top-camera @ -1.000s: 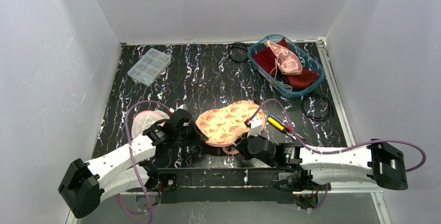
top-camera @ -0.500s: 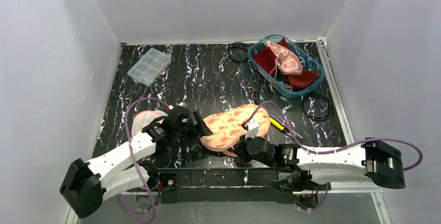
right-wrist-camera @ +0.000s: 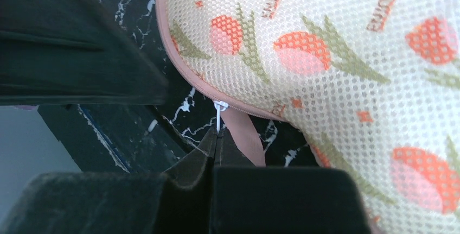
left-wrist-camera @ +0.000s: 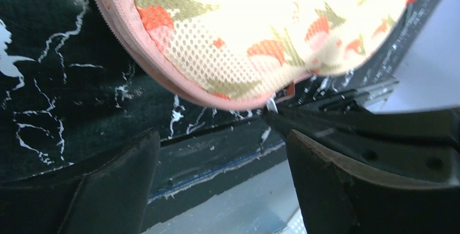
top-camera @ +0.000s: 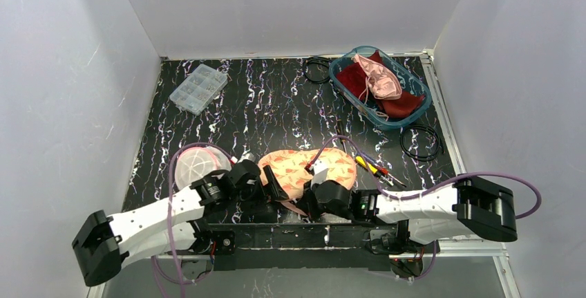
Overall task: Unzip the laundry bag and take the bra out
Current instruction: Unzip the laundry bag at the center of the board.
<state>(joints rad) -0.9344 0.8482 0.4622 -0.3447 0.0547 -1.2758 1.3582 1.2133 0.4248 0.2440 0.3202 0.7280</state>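
The floral mesh laundry bag point(top-camera: 307, 166) is lying at the near edge of the surface point(top-camera: 276, 104), with nothing inside showing through. The right hand point(right-wrist-camera: 216, 136) is pinching its white zipper pull point(right-wrist-camera: 218, 112), fingers pressed together. The left hand point(left-wrist-camera: 222, 136) is standing spread just beside the bag. A teal bin point(top-camera: 384, 122) (far right) is holding red cloth point(top-camera: 404, 104) and a pink garment point(top-camera: 380, 80).

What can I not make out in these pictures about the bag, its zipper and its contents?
- Whether the bra is inside: every view, the printed mesh of the laundry bag hides it.
- The zipper's full run: top view, left gripper and right gripper cover the bag's near edge; wrist views cut it off.
- The zipper pull: right wrist view, its tip vanishes between the shut fingers.
- The organizer box contents: top view, too small.
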